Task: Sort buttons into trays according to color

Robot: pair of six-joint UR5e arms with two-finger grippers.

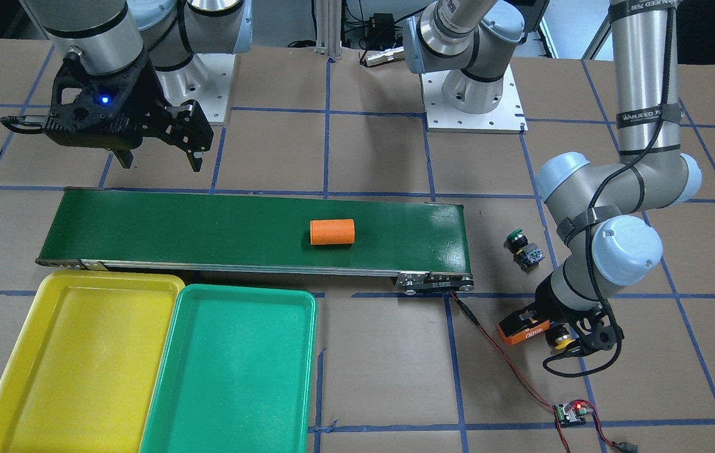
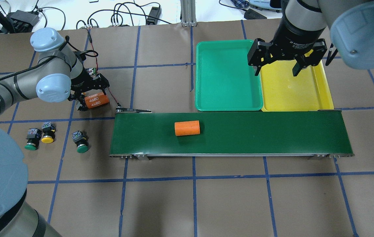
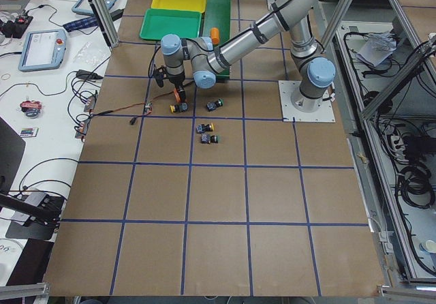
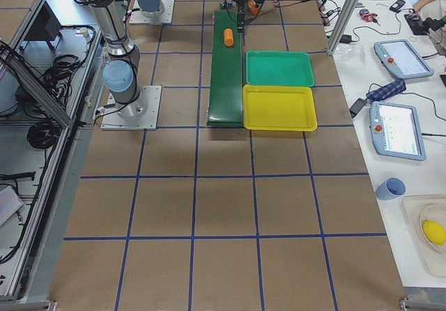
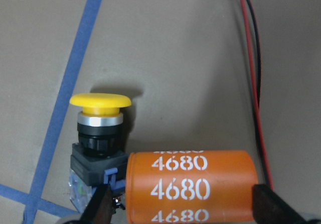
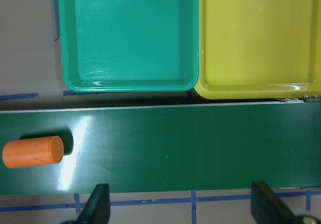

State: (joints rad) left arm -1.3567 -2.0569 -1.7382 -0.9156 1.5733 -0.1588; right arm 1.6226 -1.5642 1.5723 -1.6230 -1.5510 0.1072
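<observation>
brown-paper tabletop, blue tape grid, cables along the far edge. far left, three buttons lay loose on the paper: a green-capped button, a yellow-capped button just beside it, and a second green button a little apart. all sat near the belt's end on the left arm's side, within its reach, by my reading. the fourth button, yellow cap, lay just beside the marked orange cylinder, and there was the snag: the left gripper was low over the cylinder, not the button. its fingers stood wide apart, one past each end of the cylinder. whether they pressed on it could not be told. a misaim or a clearing move, i'd guess.

on the conveyor belt a plain orange cylinder lay on its side. beyond the belt, the green tray and yellow tray sat side by side against the belt's edge, no buttons in either, so the sorting looked barely begun. the right gripper hung high near that end, right fingers spread wide, holding nothing, seemingly parked to receive.
</observation>
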